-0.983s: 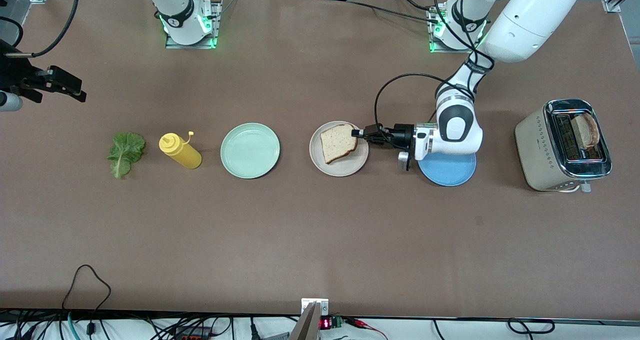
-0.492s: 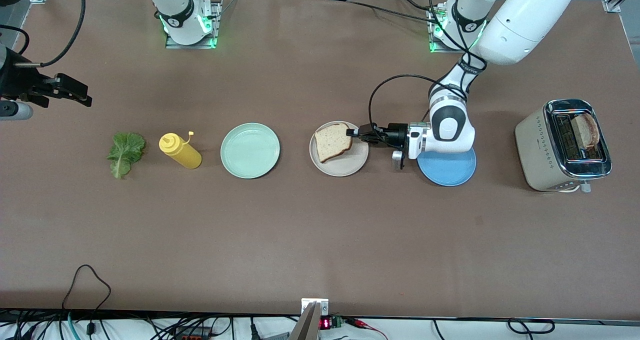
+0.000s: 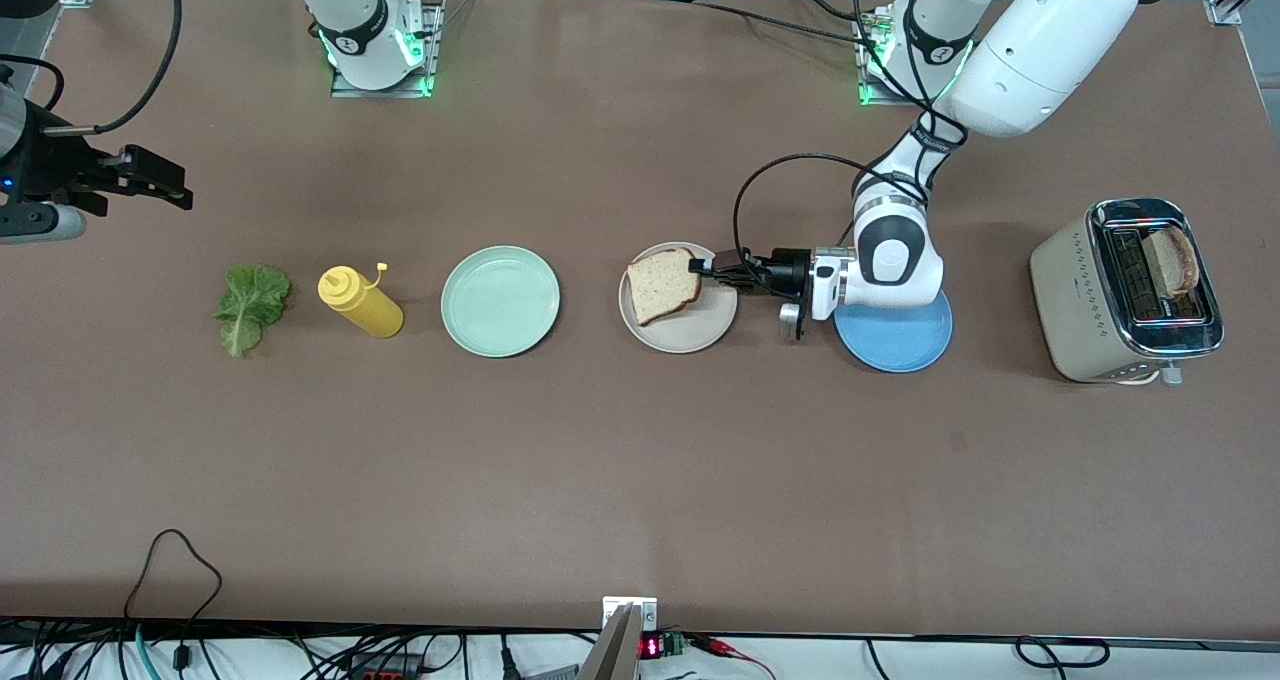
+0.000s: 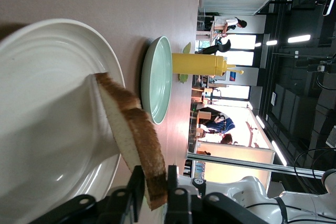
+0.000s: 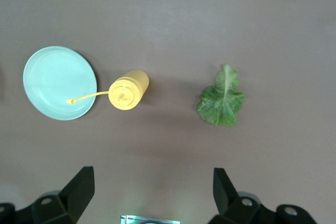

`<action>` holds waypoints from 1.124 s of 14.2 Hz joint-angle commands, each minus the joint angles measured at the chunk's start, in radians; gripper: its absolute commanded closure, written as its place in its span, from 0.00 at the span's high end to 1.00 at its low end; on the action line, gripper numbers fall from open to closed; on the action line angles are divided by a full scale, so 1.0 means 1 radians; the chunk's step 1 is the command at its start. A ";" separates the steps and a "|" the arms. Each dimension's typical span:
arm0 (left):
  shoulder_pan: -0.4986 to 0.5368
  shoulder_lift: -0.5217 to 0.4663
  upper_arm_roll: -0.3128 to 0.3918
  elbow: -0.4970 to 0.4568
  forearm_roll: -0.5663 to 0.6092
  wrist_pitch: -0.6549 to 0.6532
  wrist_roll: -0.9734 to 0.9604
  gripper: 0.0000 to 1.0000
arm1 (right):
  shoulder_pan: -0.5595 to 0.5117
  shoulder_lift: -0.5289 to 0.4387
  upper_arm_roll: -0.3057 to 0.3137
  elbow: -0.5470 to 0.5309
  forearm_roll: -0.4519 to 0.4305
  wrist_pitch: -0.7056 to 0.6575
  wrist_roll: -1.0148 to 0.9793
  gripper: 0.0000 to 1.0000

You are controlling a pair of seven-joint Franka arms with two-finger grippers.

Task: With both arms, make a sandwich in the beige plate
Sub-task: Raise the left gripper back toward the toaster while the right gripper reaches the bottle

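Note:
A slice of bread leans on the beige plate, one edge down on the plate and the other raised. My left gripper lies low over the plate's rim and is starting to open at that raised crust edge. In the left wrist view the black fingers sit on either side of the bread slice above the beige plate. The green lettuce leaf lies on the table at the right arm's end. My right gripper hangs open and empty above the table near it. In the right wrist view the lettuce leaf lies below my right gripper.
A yellow squeeze bottle and a mint-green plate stand between the lettuce and the beige plate. A blue plate lies under the left arm's wrist. A toaster at the left arm's end holds another slice.
My left gripper has shifted the bread slice slightly over the beige plate toward the right arm's end and begun to open. My right gripper has drifted slightly inward over the table.

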 commanded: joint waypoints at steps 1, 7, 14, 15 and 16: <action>0.005 -0.001 0.006 0.015 -0.013 0.014 0.026 1.00 | -0.008 0.000 -0.003 -0.012 0.068 0.003 -0.109 1.00; 0.012 -0.126 0.051 0.012 0.203 0.017 -0.172 1.00 | -0.083 -0.009 -0.005 -0.114 0.172 0.079 -0.426 1.00; 0.012 -0.295 0.078 0.078 0.687 0.010 -0.652 1.00 | -0.238 -0.004 -0.006 -0.320 0.475 0.231 -0.998 1.00; 0.014 -0.298 0.078 0.118 0.796 -0.003 -0.750 1.00 | -0.261 -0.003 -0.008 -0.357 0.521 0.250 -1.076 1.00; 0.011 -0.300 0.077 0.156 0.897 -0.030 -0.845 1.00 | -0.287 0.002 -0.008 -0.390 0.574 0.262 -1.164 1.00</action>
